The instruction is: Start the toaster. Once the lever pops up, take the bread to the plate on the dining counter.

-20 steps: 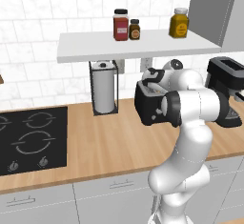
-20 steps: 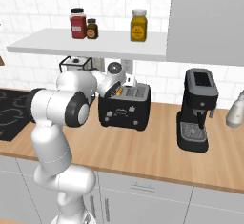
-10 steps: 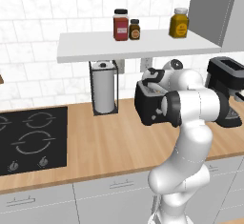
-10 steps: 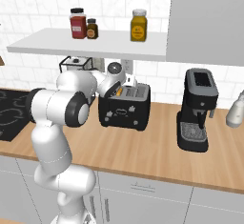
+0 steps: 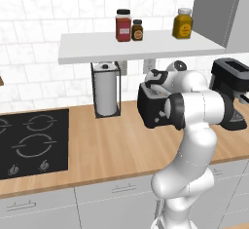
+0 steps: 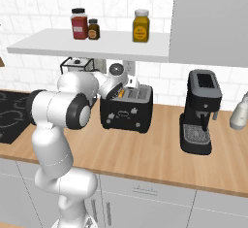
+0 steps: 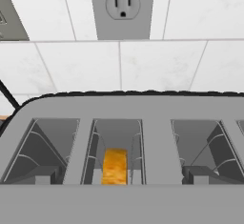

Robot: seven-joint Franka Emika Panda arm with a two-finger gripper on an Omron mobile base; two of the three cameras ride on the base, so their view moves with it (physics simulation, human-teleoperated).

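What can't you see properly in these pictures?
- Toaster, left base view: the arm covers much of it.
- Bread, hand view: sunk in its slot, just an orange-brown edge shows.
- Toaster lever: cannot tell whether up or down.
- Kettle-like thing, right base view: cut by the edge.

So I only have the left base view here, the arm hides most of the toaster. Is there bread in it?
Observer: Yes. The hand view shows the bread sunk in one slot of the toaster.
Operator: What is beside the toaster, further along?
Observer: In the right base view, the whole coffee machine stands to its right, apart from it.
Operator: And behind it?
Observer: A wall outlet on the tiles, seen in the hand view.
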